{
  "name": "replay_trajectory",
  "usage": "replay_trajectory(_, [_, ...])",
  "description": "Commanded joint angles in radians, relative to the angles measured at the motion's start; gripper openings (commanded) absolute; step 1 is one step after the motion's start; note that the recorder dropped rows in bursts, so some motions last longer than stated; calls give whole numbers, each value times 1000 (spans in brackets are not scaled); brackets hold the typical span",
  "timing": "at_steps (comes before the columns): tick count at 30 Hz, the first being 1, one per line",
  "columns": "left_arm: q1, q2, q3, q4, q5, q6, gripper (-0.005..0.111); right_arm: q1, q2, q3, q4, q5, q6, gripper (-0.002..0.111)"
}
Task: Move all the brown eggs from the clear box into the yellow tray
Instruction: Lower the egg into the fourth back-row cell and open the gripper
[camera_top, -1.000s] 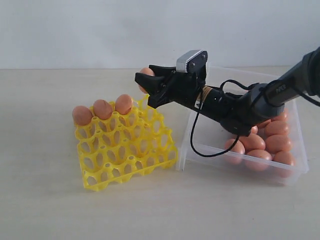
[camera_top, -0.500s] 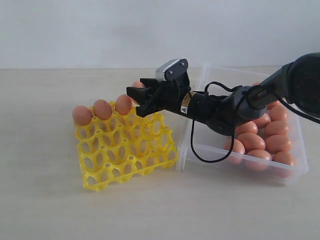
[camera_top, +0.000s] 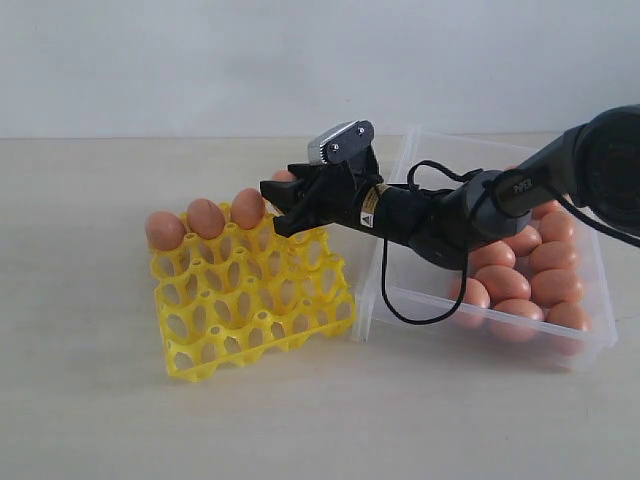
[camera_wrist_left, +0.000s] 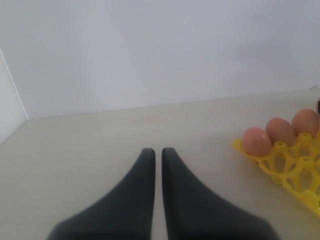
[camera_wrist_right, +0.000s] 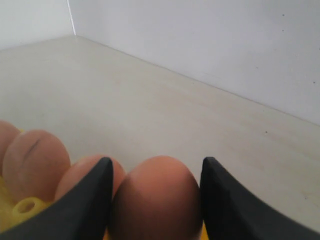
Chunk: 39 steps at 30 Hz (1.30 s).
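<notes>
- Three brown eggs (camera_top: 205, 217) already sit in the far row of the yellow tray (camera_top: 250, 300), and a fourth is arriving at that row's right-hand end.
- Right end effector (camera_top: 273, 207) reaches in low over the tray's far right corner, its two black fingers spread about an egg's width and clamped on the held egg (camera_wrist_right: 157, 197).
- That egg sits squarely between the fingers, flanks pressed to both inner faces, its rounded end bulging beyond the fingertips. From the exterior view only a sliver shows above the upper finger.
- It hangs just beside the third egg in the tray; I can't tell if the two touch.
- Shells are smooth, matte, orange-brown ovals. The tray is bright yellow plastic, an open lattice of cups and raised pegs.
- Tray eggs stand on end, long axes pointing up out of the cups. The held egg's long axis seems to run along the fingers, though that's hard to judge.
- Right of the tray, touching its edge, the clear box (camera_top: 400, 300) has low transparent walls, with more eggs lying on their sides.
- Left end effector (camera_wrist_left: 158, 152) hovers off the tray's left side above the pale desk (camera_top: 100, 400), fingers nearly together, gripping nothing.
</notes>
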Motion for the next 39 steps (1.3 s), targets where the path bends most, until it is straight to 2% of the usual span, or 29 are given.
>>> replay_trajectory(1, [-5,-1,4,0,-3,-5,4,1,-4,0,-1,39,-9,0])
replay_trajectory(11, [-5,-1,4,0,-3,-5,4,3,0,-28,-10,111,17,0])
replay_trajectory(28, [-5,-1,4,0,-3,-5,4,3,56,-29,-38,104,-25,0])
replay_trajectory(34, [-5,-1,4,0,-3,-5,4,3,56,-29,-38,216,-20,0])
replay_trajectory(39, [-5,-1,4,0,-3,-5,4,3,56,-29,-49,236,4,0])
